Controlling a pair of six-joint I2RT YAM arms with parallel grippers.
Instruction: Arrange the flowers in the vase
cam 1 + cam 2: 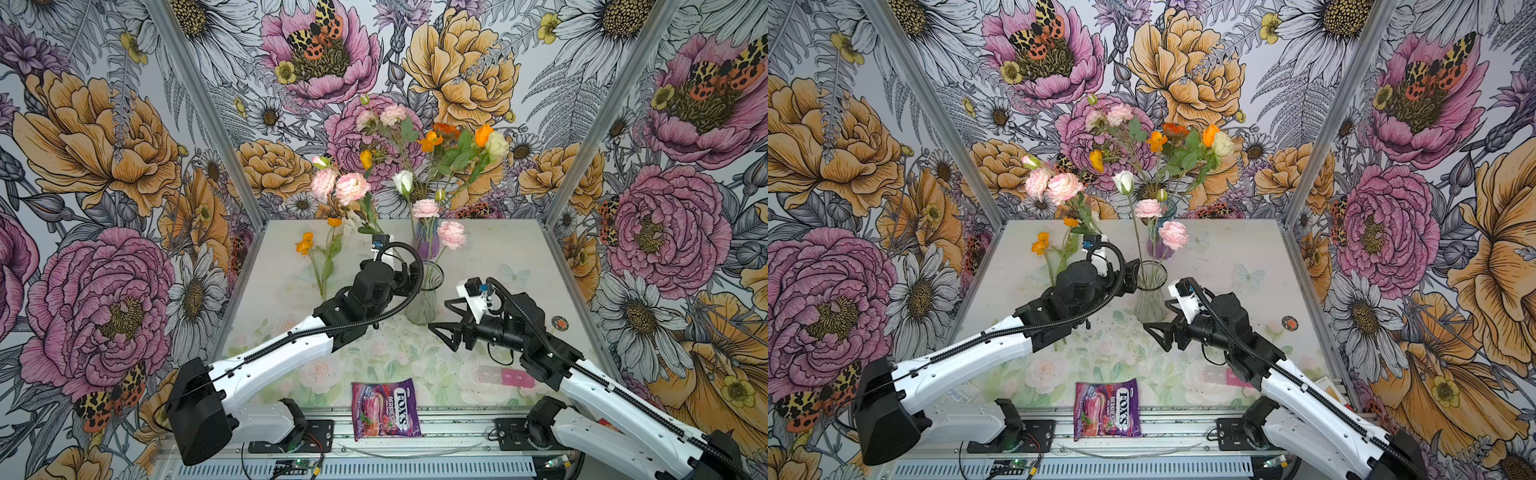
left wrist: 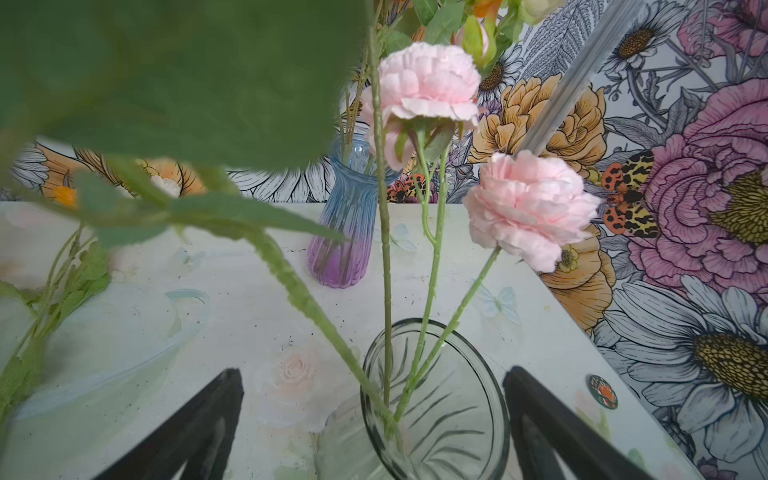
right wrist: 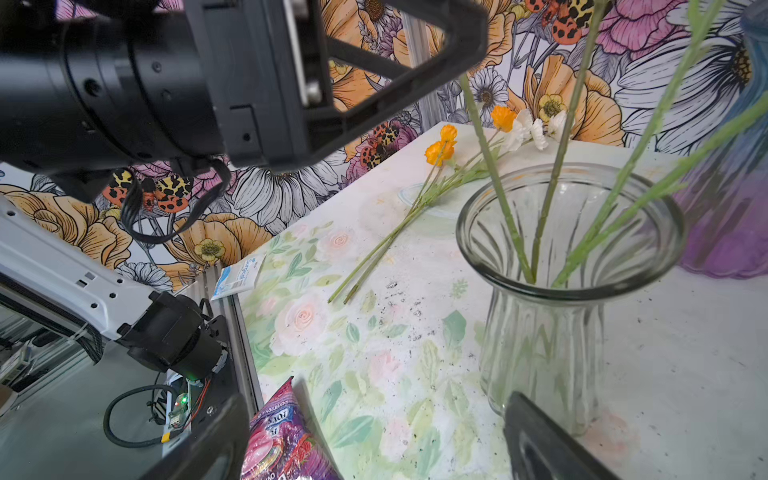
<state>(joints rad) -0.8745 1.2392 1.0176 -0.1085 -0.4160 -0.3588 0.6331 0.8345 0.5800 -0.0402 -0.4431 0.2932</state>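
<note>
Two spread, empty: left claw [image 2: 374, 372], right claw [image 1: 438, 314] | pale floral tabletop [image 1: 498, 245] bears clear vase [image 1: 424, 305], candy bag [image 1: 385, 409] | floral-papered walls [image 1: 104, 166]

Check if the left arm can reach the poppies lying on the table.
Probably yes: poppies lie uncovered beside that arm, left claw open and empty. A stem leaning from the clear vase hangs close.

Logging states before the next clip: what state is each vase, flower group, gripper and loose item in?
clear vase: upright, pink carnations standing in it.
blue-purple vase: upright, holding mixed flowers.
orange poppies: lying flat, outside both vases.
left gripper: open, empty, at the clear vase's mouth.
right gripper: open, empty, beside the clear vase.
candy bag: lying flat at the front edge.
</note>
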